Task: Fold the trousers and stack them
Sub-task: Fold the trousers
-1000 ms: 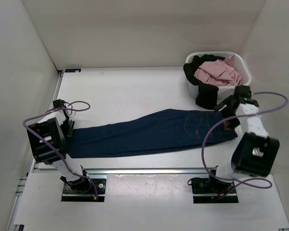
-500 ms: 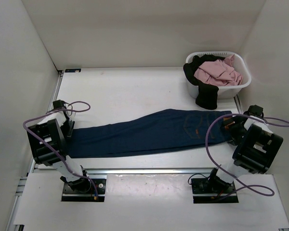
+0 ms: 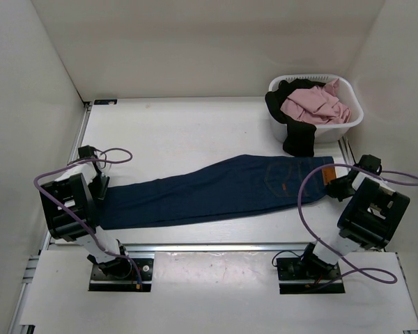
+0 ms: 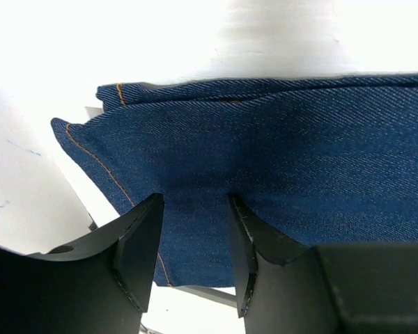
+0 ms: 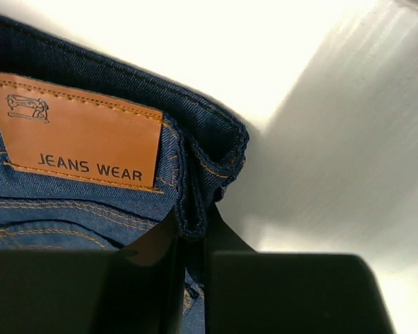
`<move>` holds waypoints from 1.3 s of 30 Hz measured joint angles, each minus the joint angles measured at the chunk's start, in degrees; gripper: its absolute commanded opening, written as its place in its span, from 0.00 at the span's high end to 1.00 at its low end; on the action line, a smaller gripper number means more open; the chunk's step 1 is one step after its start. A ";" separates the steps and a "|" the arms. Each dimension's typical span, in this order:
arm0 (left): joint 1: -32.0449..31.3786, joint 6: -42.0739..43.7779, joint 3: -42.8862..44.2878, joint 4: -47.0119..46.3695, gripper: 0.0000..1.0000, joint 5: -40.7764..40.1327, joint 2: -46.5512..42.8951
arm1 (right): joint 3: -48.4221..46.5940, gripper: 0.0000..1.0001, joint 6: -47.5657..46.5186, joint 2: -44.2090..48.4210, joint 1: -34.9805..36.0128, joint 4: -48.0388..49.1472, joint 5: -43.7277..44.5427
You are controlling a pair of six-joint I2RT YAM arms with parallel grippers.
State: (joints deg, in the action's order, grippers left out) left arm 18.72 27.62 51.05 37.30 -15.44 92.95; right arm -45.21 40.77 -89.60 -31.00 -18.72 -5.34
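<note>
Left hand (image 4: pixel 194 200) hasn't budged, it's still half-closed with the leg hems loose under its fingers. The trousers (image 3: pixel 216 189) lie stretched flat across the table (image 3: pixel 181 132), hems left and waist right. The big change is on the right: a second ago the right hand (image 5: pixel 190 231) was up by the basket (image 3: pixel 332 132), spread wide. Now it's down and clamped on the waistband (image 5: pixel 216 149) beside the leather patch (image 5: pixel 80 129). Waist end gripped, so I'd guess the fold comes next.
</note>
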 measured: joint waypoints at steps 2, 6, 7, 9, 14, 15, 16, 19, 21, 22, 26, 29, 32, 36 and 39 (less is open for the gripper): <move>-0.26 -0.02 0.00 0.28 0.46 -0.07 -0.02 | -0.04 1.00 -1.05 1.18 0.87 -1.25 1.77; -0.55 -0.17 0.00 1.07 0.46 -0.04 -0.07 | -3.02 1.00 -4.68 9.01 6.45 -8.81 11.28; -0.59 -0.28 0.00 1.36 0.46 0.02 -0.07 | -4.63 1.00 -5.68 11.15 8.61 -10.23 13.44; -0.59 -0.50 0.02 1.90 0.46 0.07 -0.07 | -8.57 1.00 -8.28 15.91 14.14 -12.11 18.03; -1.20 -0.92 0.13 3.17 0.46 0.28 -0.04 | -15.06 1.00 -11.74 25.09 33.22 -14.45 29.86; -1.46 -0.98 0.13 3.30 0.46 0.24 -0.04 | -15.56 1.00 -11.45 26.05 39.04 -14.91 33.27; -1.62 -1.11 0.13 3.48 0.46 0.04 -0.04 | -15.87 1.00 -11.26 26.38 44.13 -15.45 36.15; -2.69 -1.20 0.13 4.07 0.46 -0.68 0.00 | -16.61 1.00 -10.32 24.17 61.48 -16.41 42.73; -3.65 -1.27 0.13 4.42 0.46 -1.33 0.04 | -18.25 1.00 -9.64 19.98 73.07 -17.35 46.58; -4.04 -1.31 0.13 4.52 0.46 -1.55 0.11 | -20.11 1.00 -9.46 17.00 78.25 -18.18 48.65; -4.87 -1.81 0.37 5.09 0.46 -2.08 0.70 | -28.79 1.00 -9.31 3.17 93.35 -18.71 53.68; -4.87 -2.25 1.05 5.75 0.46 -2.49 1.51 | -33.33 1.00 -9.46 -4.44 100.10 -18.49 54.80; -4.87 -2.54 1.51 6.19 0.46 -3.19 2.12 | -36.26 1.00 -9.55 -8.90 104.17 -18.38 54.64; -4.87 -2.89 2.10 6.62 0.46 -3.65 2.78 | -37.92 1.00 -9.49 -11.67 105.83 -17.88 53.88; -4.87 -3.30 2.69 7.23 0.46 -3.76 3.34 | -38.64 1.00 -9.53 -13.51 105.68 -17.44 52.96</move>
State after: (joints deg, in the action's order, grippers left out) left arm 13.85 24.32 53.74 44.53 -19.20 96.29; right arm -83.85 31.24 -103.11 74.67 -36.16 47.62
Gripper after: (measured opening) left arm 0.538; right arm 0.146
